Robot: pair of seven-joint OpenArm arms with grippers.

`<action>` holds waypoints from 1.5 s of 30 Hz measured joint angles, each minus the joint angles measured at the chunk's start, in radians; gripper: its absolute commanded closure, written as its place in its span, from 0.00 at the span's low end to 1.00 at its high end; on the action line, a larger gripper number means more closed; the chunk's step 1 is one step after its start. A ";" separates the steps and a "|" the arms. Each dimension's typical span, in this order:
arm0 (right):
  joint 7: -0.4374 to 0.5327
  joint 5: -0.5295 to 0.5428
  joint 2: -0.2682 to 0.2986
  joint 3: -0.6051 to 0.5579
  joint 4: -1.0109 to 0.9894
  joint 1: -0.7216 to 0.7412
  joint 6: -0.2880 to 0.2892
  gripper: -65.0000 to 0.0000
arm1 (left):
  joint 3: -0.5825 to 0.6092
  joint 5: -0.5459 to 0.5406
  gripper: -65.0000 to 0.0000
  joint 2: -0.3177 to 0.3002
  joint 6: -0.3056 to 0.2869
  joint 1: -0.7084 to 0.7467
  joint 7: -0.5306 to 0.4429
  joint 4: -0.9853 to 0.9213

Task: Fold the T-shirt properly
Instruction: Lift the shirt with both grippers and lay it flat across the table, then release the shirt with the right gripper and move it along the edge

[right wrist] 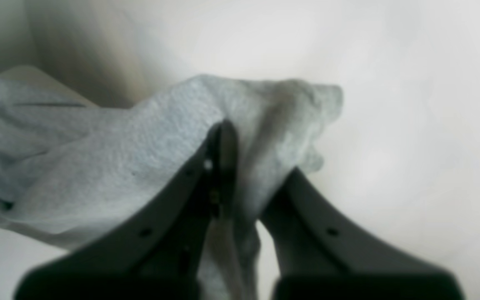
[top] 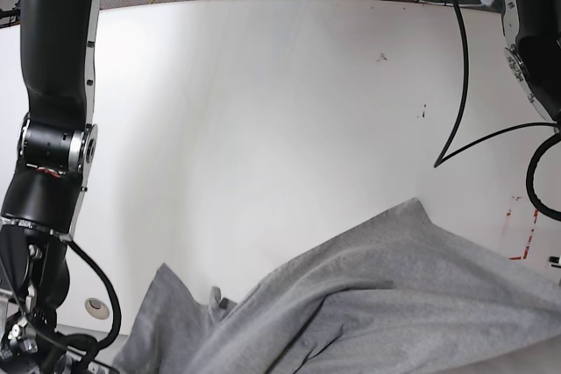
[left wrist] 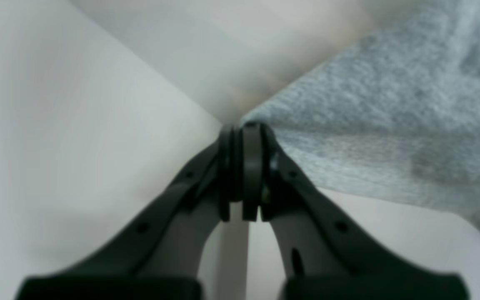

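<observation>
A light heather-grey T-shirt (top: 386,304) sprawls unfolded and rumpled across the lower right of the base view, its soft folds running diagonally and one point of cloth peaking toward the frame's centre. A bunched flap sits at lower left. In both wrist views, which are blurred, its fabric (left wrist: 390,125) (right wrist: 140,158) hangs gathered and creased. No lettering shows.

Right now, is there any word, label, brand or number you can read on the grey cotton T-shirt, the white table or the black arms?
No readable text in any view.
Light heather-grey cotton T-shirt: only plain fabric shows, no lettering.
White table: small dark specks and red marks near the edge, not letters.
Black left gripper and right gripper, each shut on the T-shirt: no labels.
</observation>
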 measured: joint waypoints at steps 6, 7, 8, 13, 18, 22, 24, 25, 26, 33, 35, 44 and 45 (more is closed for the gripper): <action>-0.025 -0.008 0.007 0.013 0.074 -0.188 0.004 1.00 | -0.063 0.006 1.00 0.001 -0.001 0.109 0.008 -0.003; -0.025 -0.002 0.006 0.028 0.086 -0.221 0.002 1.00 | -0.074 0.005 1.00 0.002 -0.001 0.130 0.006 -0.002; -0.025 0.002 0.002 0.045 0.098 -0.252 0.006 1.00 | -0.082 -0.001 1.00 0.003 -0.002 0.149 0.006 -0.002; -0.024 -0.016 0.008 0.106 0.161 -0.408 0.000 1.00 | -0.110 0.016 1.00 0.004 -0.001 0.287 0.014 0.041; -0.021 -0.011 -0.008 0.146 0.238 -0.567 0.004 1.00 | -0.109 0.002 1.00 0.053 0.000 0.453 -0.001 0.136; -0.022 -0.004 -0.010 0.185 0.294 -0.697 0.002 1.00 | -0.144 -0.011 1.00 0.085 -0.008 0.576 -0.001 0.158; -0.022 -0.008 -0.006 0.207 0.327 -0.774 0.000 1.00 | -0.187 -0.006 1.00 0.082 -0.008 0.629 -0.002 0.164; -0.024 -0.012 -0.003 0.217 0.341 -0.808 0.000 1.00 | -0.202 0.000 1.00 0.080 -0.005 0.653 0.002 0.165; -0.026 -0.014 -0.003 0.225 0.352 -0.835 0.000 1.00 | -0.211 0.005 1.00 0.077 -0.005 0.672 0.003 0.166; -0.021 -0.003 -0.011 0.267 0.443 -1.051 0.004 1.00 | -0.215 -0.006 1.00 0.088 -0.005 0.813 -0.006 0.166; -0.026 -0.014 -0.017 0.283 0.459 -1.110 0.002 1.00 | -0.216 0.004 1.00 0.103 -0.004 0.846 -0.002 0.164; -0.018 0.015 -0.072 0.336 0.509 -1.289 0.000 1.00 | -0.253 0.010 1.00 0.145 -0.005 0.961 -0.006 0.159; -0.018 0.034 -0.073 0.336 0.509 -1.309 0.000 1.00 | -0.261 0.013 1.00 0.155 -0.005 0.972 -0.003 0.159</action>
